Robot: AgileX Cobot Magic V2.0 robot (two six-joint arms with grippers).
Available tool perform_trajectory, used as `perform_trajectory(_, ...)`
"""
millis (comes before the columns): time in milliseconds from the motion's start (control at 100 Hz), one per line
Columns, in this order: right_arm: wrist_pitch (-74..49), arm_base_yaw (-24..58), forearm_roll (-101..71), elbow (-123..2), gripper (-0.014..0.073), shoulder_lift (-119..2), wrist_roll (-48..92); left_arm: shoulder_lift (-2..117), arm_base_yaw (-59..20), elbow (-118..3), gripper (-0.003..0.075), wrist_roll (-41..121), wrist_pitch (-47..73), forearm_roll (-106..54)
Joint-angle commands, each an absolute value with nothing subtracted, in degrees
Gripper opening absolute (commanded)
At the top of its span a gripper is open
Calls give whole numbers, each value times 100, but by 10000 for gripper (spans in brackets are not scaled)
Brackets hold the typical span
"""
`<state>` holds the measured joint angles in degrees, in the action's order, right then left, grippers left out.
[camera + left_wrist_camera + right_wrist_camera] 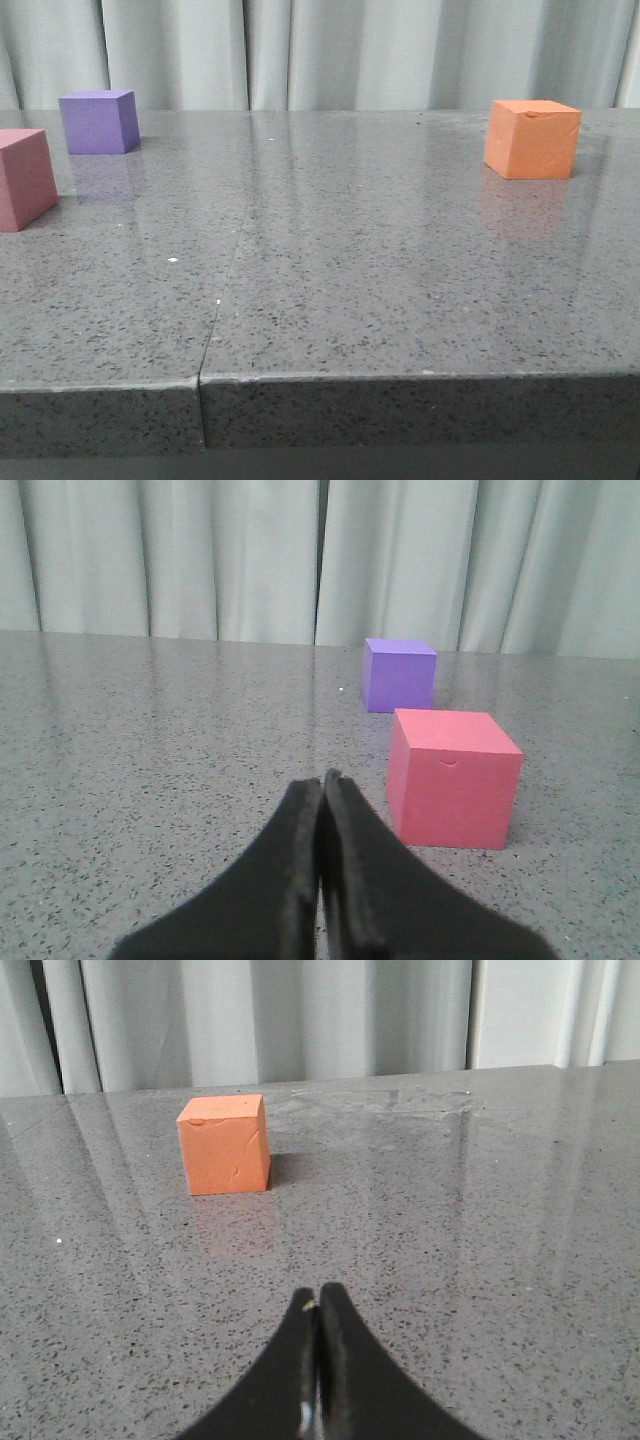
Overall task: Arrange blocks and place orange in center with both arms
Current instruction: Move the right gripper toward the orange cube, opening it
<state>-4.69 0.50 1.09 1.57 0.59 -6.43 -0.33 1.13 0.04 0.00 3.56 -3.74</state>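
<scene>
Bench (pixel 330 300): 1 slab w/ seam, near edge at 6 o'clock, wide bare mid. 3 cubes, 1 each: orange cube (pixel 531 138) at 2 o'clock, pink cube (pixel 24 178) cut by edge at 9, purple cube (pixel 98 121) at 10. Left end effector (pixel 322 780) & right end effector (pixel 318 1295): both clenched, empty.

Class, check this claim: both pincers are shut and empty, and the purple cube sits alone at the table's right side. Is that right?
Not quite. The cube alone at the right is the orange cube, as the front view shows. The left pincer and right pincer are indeed shut and empty.
</scene>
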Motion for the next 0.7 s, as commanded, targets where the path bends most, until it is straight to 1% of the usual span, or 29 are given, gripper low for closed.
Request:
perform_trajectory(0,-31,24,109,59,-67,196,-599,-205,138,236,-20,-37,-100,-428)
perform_trajectory(690,52,24,114,59,-67,196,-599,-205,138,236,-20,-37,-100,-428)
